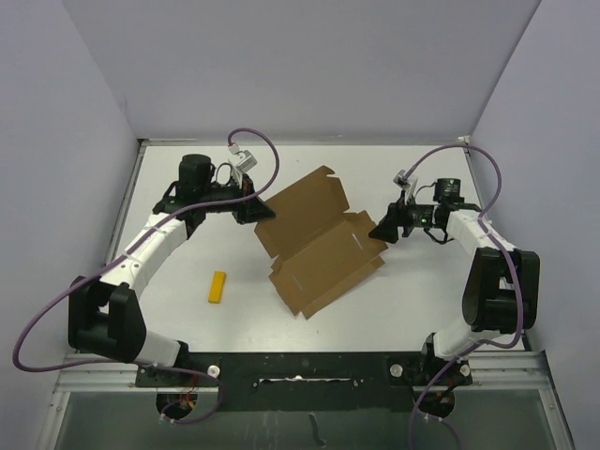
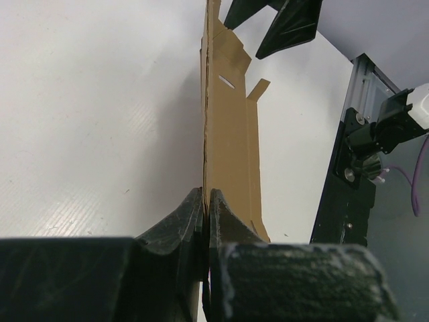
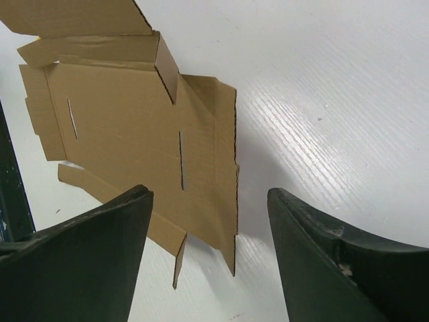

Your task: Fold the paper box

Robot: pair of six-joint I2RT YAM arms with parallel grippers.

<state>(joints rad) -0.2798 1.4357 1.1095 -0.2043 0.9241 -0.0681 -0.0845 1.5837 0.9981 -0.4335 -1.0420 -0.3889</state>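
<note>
The paper box (image 1: 319, 241) is a brown cardboard sheet with flaps, slots and creases, lying partly unfolded in the middle of the table. My left gripper (image 1: 253, 208) is shut on its left flap; in the left wrist view the cardboard (image 2: 228, 127) runs edge-on from between the pinched fingers (image 2: 184, 218). My right gripper (image 1: 383, 231) stands open at the box's right edge, holding nothing. In the right wrist view the cardboard (image 3: 134, 134) lies ahead of the spread fingers (image 3: 100, 235), its near corner lifted off the table.
A small yellow bar (image 1: 217, 287) lies on the white table (image 1: 412, 300) left of the box. Grey walls close in the back and both sides. A dark rail (image 1: 300, 370) with the arm bases runs along the near edge.
</note>
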